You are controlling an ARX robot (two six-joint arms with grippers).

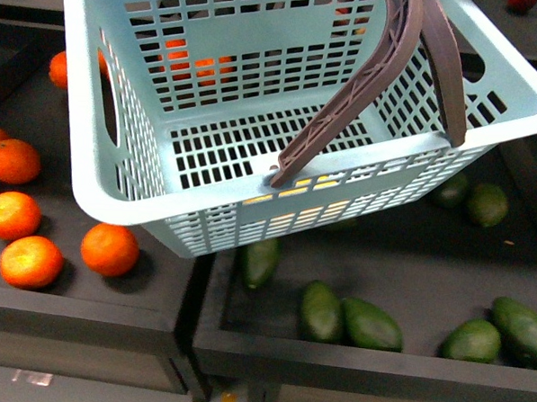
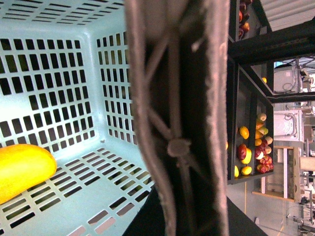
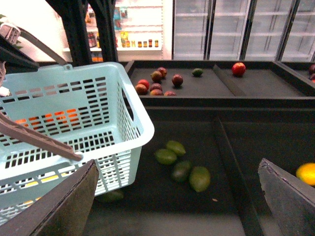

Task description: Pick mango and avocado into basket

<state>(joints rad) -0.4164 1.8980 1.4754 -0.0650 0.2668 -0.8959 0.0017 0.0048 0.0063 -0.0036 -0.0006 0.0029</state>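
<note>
Mango (image 2: 19, 169) in the basket (image 1: 91, 156), avocado (image 1: 321, 312) waiting.
The avocado, lower centre of the front view beneath the raised basket, looks firm, light and liable to roll, so I'd pinch across its narrow middle. My right hand (image 3: 177, 166) is spread wide and empty; the left hand holds the basket by its handle.

**Basket** (image 1: 120, 112): light turquoise plastic, rectangular, with slotted walls and floor and two brown arched handles (image 1: 345, 106). It is seen tilted and lifted above a dark tray (image 1: 409, 262).

**Mango** (image 2: 22, 169): smooth, elongated, yellow with an orange tint. It is laid on the basket floor beside a wall, and only one end is shown.

**Avocados** (image 1: 321, 310): dark green, oval, dull-skinned. They are scattered loose in the tray, one partly hidden beneath the basket.
</note>
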